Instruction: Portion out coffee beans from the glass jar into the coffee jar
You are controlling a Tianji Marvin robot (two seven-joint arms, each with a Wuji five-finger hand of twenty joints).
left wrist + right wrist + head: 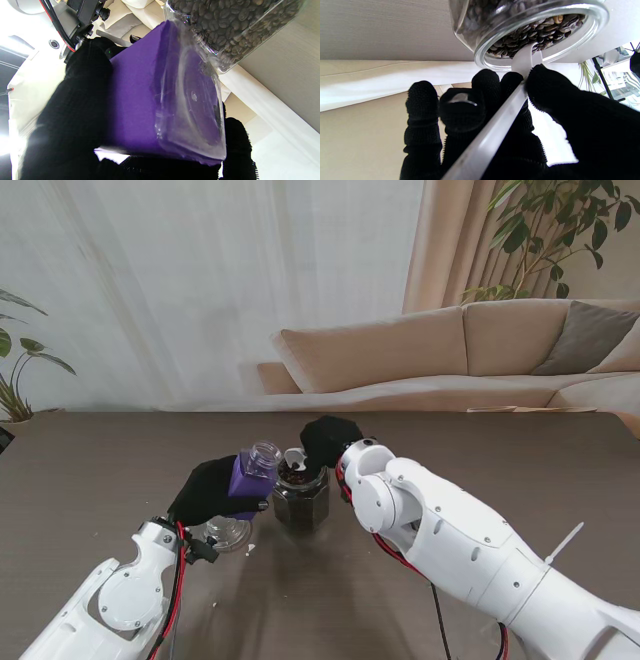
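Glass jar: the glass jar (301, 498) full of coffee beans (532, 32) stands on the surface (120, 460) at the centre of the stand view, mouth open.
Coffee jar: the purple coffee jar (250, 472) sits just left of centre, held tilted off the surface, its clear neck beside the glass jar's rim.
Left hand: the left hand (212, 488) has its fingers (72, 117) wrapped round the coffee jar's body, gripping it.
Right hand: the right hand (330, 440) pinches the white scoop (500, 120) handle between thumb and fingers, the bowl at the bean surface.
Handling, glass jar: I judge it heavy, rigid, smooth and breakable; a knock from the scoop could shift it.
Handling, coffee jar: probably light while empty and slick at its clear base, so the flat purple sides are the best place to hold.
Handling, beans: loose and rolling, likely to spill off a tipped scoop.
Left wrist view only: the coffee jar's transparent bottom (195, 105), near the glass jar's wall.
Right wrist view: the scoop entering the mouth, also visible from the stand.
Stand view only: a clear round item (228, 531), perhaps a lid, beneath the left hand.
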